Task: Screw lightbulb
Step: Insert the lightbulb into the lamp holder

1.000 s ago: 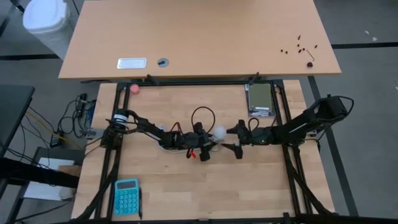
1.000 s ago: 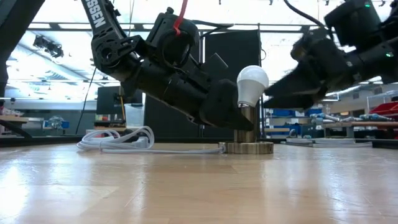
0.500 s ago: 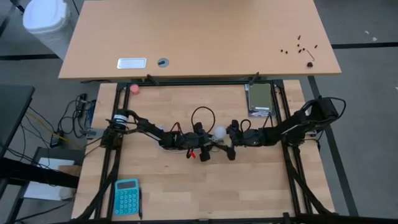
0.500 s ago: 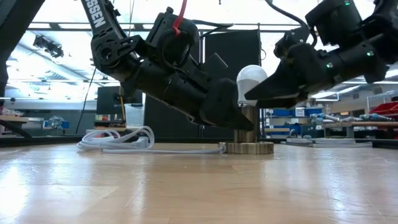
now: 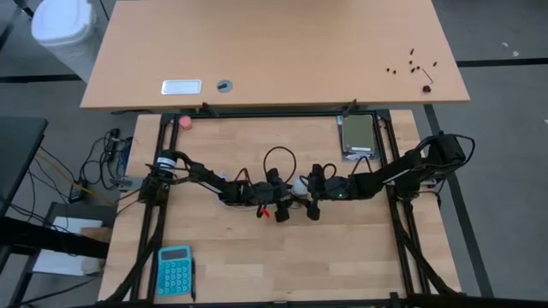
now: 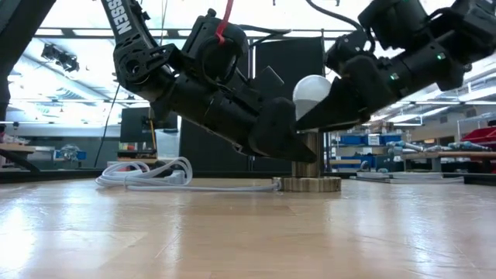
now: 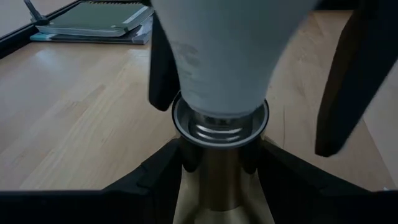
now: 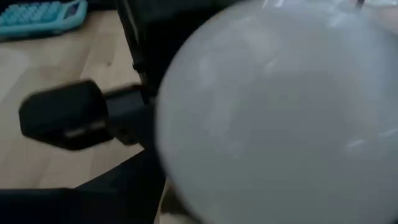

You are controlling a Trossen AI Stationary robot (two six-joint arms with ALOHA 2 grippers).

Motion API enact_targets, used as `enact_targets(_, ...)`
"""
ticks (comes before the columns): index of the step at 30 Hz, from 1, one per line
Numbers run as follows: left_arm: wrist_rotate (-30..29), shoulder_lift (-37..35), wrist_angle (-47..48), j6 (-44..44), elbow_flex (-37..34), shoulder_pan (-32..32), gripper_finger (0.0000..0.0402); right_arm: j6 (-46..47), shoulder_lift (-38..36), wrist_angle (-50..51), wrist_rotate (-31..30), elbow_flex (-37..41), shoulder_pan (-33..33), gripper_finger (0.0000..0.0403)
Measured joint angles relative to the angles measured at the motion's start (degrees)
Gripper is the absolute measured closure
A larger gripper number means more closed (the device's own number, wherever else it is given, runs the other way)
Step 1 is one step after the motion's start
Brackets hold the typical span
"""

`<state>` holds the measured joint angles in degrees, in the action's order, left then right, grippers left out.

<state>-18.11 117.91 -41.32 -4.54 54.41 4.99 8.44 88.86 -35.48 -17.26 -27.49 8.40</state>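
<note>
The white lightbulb stands upright with its screw base in the brass socket, whose round disc rests on the table. My left gripper reaches in from the table's left and is shut on the socket's column. My right gripper comes from the right, slanting down, and is open. In the left wrist view its dark fingers stand on either side of the bulb. The globe fills the right wrist view. My left gripper pinches the socket's brass column between its two fingers, just under the socket's rim. The fingers come from the table's left, slanting slightly down. The socket stands upright with its disc on the table. My right gripper: one finger stands clear of the bulb, and I cannot tell whether the other touches it.
The socket's white cord lies coiled on the table behind my left arm. A teal calculator lies at the near left, a pink ball at the far left, and a grey notebook at the far right.
My right gripper has moved toward the table's left, up to the lightbulb, and its fingers now stand around the globe. The bulb has tipped more upright; the socket and my left gripper have kept still.
</note>
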Motion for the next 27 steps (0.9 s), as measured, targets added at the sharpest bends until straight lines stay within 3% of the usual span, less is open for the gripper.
enact_targets(9,0.0,0.0,0.1,0.0,0.0,0.0,0.0203,-0.2,-0.4,7.7,1.9,-3.6,-1.4,0.0131)
enact_targets(16,0.0,0.0,0.1,0.0,0.0,0.0,0.0203,-0.9,-4.8,14.0,2.0,-5.0,-1.8,0.0139)
enact_targets(27,0.0,0.0,0.1,0.0,0.0,0.0,0.0203,-0.8,-4.4,14.7,4.3,-5.0,-2.4,0.0194)
